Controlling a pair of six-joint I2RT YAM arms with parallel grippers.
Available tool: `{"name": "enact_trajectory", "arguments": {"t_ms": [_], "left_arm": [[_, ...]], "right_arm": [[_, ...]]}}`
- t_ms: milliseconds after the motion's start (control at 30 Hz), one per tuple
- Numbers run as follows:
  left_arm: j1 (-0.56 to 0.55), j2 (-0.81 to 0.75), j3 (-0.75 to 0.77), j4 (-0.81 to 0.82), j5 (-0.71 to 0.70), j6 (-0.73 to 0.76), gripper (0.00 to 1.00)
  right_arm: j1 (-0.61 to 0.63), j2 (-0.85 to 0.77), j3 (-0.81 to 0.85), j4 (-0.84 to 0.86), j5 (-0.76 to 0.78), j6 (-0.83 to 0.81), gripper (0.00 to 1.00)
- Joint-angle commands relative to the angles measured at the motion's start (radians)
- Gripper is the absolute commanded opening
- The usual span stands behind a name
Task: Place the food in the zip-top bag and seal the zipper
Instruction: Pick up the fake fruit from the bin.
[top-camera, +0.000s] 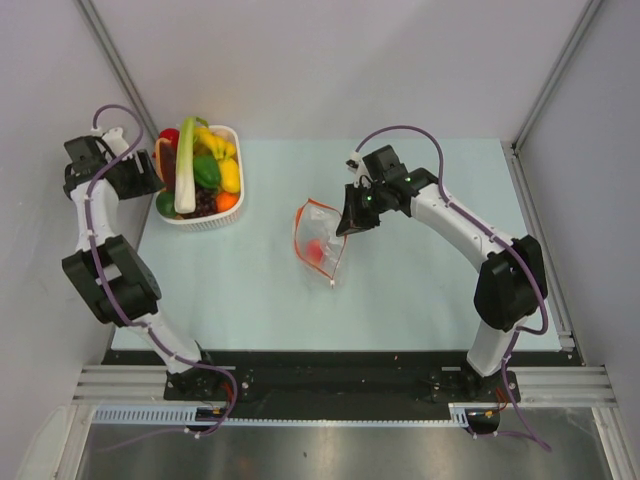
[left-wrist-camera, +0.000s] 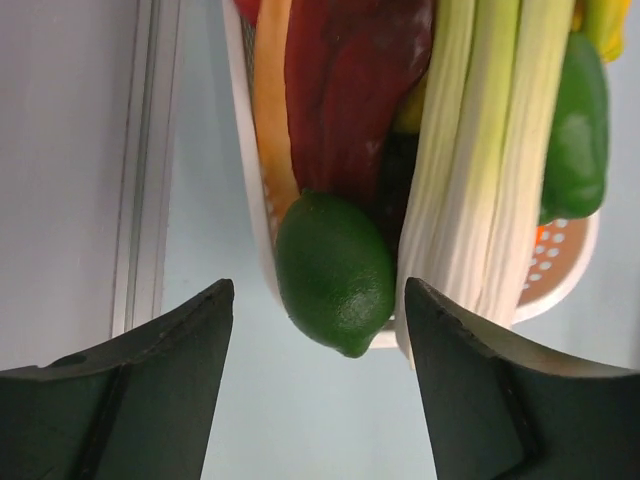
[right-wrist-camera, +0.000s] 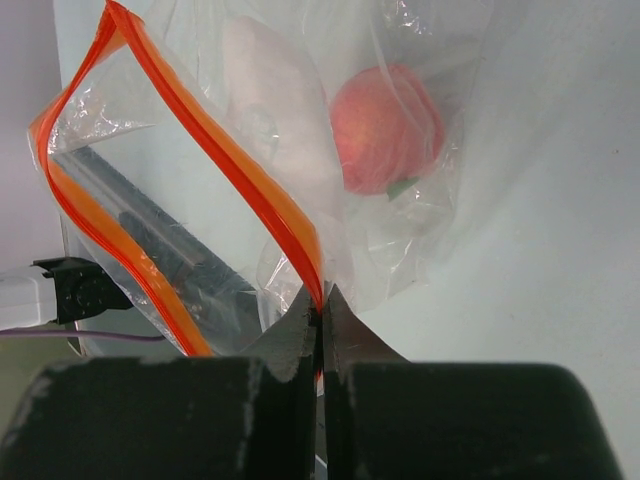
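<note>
Shows the zip-top bag (top-camera: 318, 245) as clear crinkly plastic on the pale table (top-camera: 420, 300), near the middle and well apart from the white basket (top-camera: 200, 222) at the far left. Shows the zipper (right-wrist-camera: 230, 160) as an orange-red strip bowed into an open loop, mouth lifted. Holds one round pink-red fruit (right-wrist-camera: 385, 130) inside, low in the bag. Leaves the rest of the food in the basket: green lime (left-wrist-camera: 335, 270), long green-white stalk (left-wrist-camera: 480, 170), dark red pepper (left-wrist-camera: 350, 90), green pepper (left-wrist-camera: 575, 130), yellow pieces (top-camera: 230, 178), orange round one (top-camera: 227, 201). Reaches in from the right with elbow raised and forearm angled toward the bag; has the right gripper (right-wrist-camera: 322, 325) pinched tight on the zipper strip at the right side of the loop. Has the left arm bent double at the table's left edge; points the left gripper (top-camera: 152, 175) at the basket's left side, fingers (left-wrist-camera: 150, 380) spread wide, clamping nothing, lime just beyond the tips
</note>
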Motion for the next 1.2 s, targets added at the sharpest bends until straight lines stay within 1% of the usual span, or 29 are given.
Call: {"name": "enact_trajectory", "arguments": {"t_ms": [0, 67, 200, 433, 700, 933, 1033, 1167], "left_arm": [[-0.009, 0.005, -0.050, 0.046, -0.068, 0.076, 0.72], [-0.009, 0.011, -0.062, 0.067, -0.099, 0.077, 0.72], [-0.009, 0.042, -0.051, 0.077, -0.101, 0.065, 0.72], [-0.018, 0.086, -0.034, 0.048, -0.052, 0.067, 0.78], [-0.018, 0.051, -0.053, 0.048, 0.039, 0.007, 0.84], [-0.023, 0.085, -0.048, 0.034, 0.022, -0.001, 0.85], [-0.023, 0.102, -0.050, 0.026, 0.025, -0.013, 0.88], [-0.024, 0.111, -0.051, 0.025, 0.014, -0.019, 0.88]], "right_arm": [[0.003, 0.009, 0.035, 0.009, -0.014, 0.007, 0.00], [0.001, 0.011, 0.035, 0.008, -0.014, 0.007, 0.00], [0.003, 0.014, 0.035, 0.009, -0.013, 0.005, 0.00], [0.004, 0.028, 0.051, 0.000, -0.005, 0.002, 0.00], [0.003, 0.029, 0.048, -0.003, -0.011, 0.002, 0.00], [0.003, 0.025, 0.046, -0.001, -0.008, -0.001, 0.00], [0.004, 0.026, 0.045, -0.003, -0.006, -0.001, 0.00], [0.001, 0.028, 0.045, -0.003, -0.006, -0.001, 0.00]]}}
